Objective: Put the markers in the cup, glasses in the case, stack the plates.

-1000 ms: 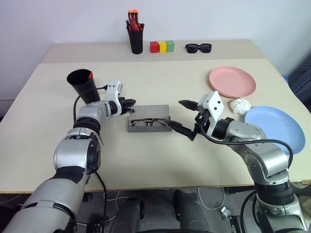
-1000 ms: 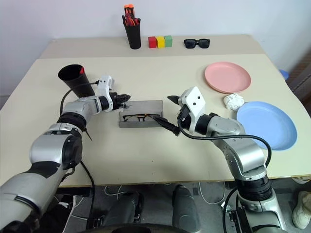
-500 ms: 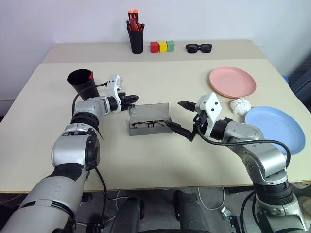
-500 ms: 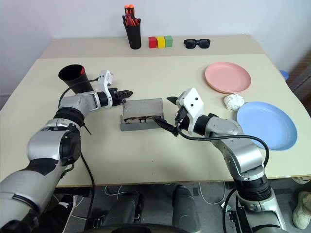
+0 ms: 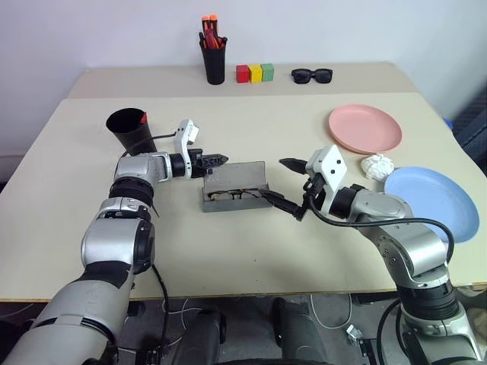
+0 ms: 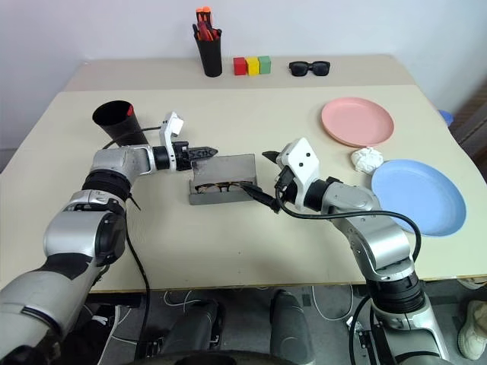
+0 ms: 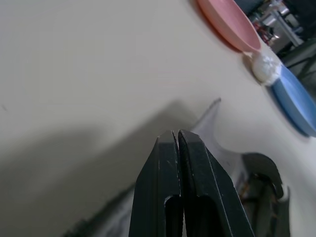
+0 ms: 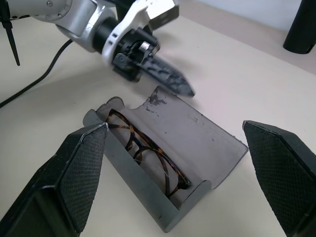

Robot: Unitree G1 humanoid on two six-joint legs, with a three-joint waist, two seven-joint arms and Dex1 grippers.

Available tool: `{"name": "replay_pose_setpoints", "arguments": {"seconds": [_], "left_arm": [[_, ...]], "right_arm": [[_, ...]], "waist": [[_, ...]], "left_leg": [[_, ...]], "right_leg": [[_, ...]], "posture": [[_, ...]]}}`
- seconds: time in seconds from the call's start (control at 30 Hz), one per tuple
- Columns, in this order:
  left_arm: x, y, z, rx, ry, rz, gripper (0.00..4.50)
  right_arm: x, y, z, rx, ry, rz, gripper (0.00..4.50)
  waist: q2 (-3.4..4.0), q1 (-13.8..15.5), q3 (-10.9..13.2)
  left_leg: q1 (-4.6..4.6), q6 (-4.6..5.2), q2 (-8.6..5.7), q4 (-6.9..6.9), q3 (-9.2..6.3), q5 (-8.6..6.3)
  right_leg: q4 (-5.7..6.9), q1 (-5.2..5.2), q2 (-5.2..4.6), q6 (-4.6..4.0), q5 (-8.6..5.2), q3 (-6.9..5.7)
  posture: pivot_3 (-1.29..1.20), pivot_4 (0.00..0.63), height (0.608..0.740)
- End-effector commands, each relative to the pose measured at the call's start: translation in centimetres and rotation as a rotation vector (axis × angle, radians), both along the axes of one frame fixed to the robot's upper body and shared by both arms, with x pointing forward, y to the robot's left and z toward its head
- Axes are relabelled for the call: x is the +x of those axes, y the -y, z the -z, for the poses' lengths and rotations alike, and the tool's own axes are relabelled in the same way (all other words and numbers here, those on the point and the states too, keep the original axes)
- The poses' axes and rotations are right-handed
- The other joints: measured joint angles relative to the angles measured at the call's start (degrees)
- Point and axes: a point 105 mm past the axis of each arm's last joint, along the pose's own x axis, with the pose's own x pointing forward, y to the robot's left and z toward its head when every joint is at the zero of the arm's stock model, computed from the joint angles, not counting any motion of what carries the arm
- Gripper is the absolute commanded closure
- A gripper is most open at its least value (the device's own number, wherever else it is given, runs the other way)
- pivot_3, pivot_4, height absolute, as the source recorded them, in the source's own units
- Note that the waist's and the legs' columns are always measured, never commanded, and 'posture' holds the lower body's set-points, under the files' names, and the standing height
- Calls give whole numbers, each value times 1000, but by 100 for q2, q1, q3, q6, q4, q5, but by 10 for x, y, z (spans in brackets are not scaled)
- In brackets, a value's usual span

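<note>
At far left the cup (image 5: 131,133) stands on the table (image 5: 228,251) with the red marker (image 5: 142,118) in it. The left gripper (image 5: 221,159), jaws pressed together, points at the raised lid of the open case (image 5: 234,187), just left of it. The glasses (image 8: 148,153) lie inside the case. The right gripper (image 5: 289,186), jaws spread wide, sits at the case's right end. Farther right, close together, lie the pink plate (image 5: 364,128) and blue plate (image 5: 431,199).

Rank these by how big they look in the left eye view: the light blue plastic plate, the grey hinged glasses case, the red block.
1. Light blue plastic plate, partly behind the right arm
2. Grey hinged glasses case
3. Red block, small and farthest from the camera
</note>
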Motion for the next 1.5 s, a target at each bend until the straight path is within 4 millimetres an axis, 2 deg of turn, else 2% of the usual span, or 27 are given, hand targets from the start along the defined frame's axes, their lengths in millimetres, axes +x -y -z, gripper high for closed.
{"name": "replay_pose_setpoints", "arguments": {"seconds": [0.03,0.07,0.2,0.4,0.5,0.67,0.97,1.07,1.13,1.23,1.4,1.5], "left_arm": [[15,-4,-19,36,117,-100,4434],[16,-4,-20,38,126,-106,4434],[17,-15,0,212,104,-125,4434],[3,-17,16,132,-34,-56,4434],[-2,-13,11,25,-99,-38,4434],[-6,-10,-7,-19,-97,35,4434],[-32,0,6,-4,-183,243,4434],[-14,-5,-2,0,-76,114,4434],[-1,-16,-9,18,-29,-10,4434],[0,-19,-9,29,-46,-28,4434],[-6,-26,6,87,-77,2,4434],[-16,-28,20,111,-131,57,4434]], "right_arm": [[-2,-2,-11,1,54,-12,0],[-2,-2,-11,0,55,-12,0],[-2,-3,-11,1,55,-14,0],[-2,-2,-12,0,58,-7,0],[-2,-2,-12,2,57,-10,0],[-2,-2,-12,-7,60,-11,0],[-2,-1,-10,-13,55,-9,0],[-3,-1,-11,-13,55,-10,0],[-4,0,-9,-14,37,-9,0],[-10,-1,-4,-26,-5,-41,0],[-33,22,4,-64,-99,-130,0],[-38,35,8,-103,-125,-125,0]], "waist": [[0,3,0],[0,3,0],[0,-3,0],[0,-8,0],[0,-8,0],[0,-9,0],[0,-14,0],[-1,-8,0],[-1,-4,0],[0,-3,0],[-1,7,0],[-1,-3,0]], "left_leg": [[0,0,0,0,0,0],[-1,0,0,0,0,0],[0,0,-1,0,1,0],[-1,0,-1,-1,2,0],[-1,0,-1,0,1,0],[-2,0,-1,1,1,0],[-1,0,-1,1,2,0],[-1,0,0,1,1,0],[-2,0,0,1,-1,0],[-2,0,0,1,-1,0],[-6,1,-2,1,0,0],[-2,1,-2,2,1,-1]], "right_leg": [[0,0,0,0,0,0],[0,0,0,0,0,0],[-1,0,0,0,0,0],[0,0,0,0,0,-1],[1,0,0,0,0,-1],[2,0,0,0,0,-1],[2,1,0,0,0,-1],[2,0,0,0,0,-1],[1,0,0,0,0,-1],[1,-1,0,0,0,0],[0,3,-1,1,0,-1],[-7,8,-1,4,1,-1]], "posture": [[0,150,740],[0,150,740],[0,150,740],[0,150,740],[0,150,740],[0,150,740],[0,150,740],[0,150,740],[0,150,740],[0,150,740],[0,150,740],[0,150,740]]}}
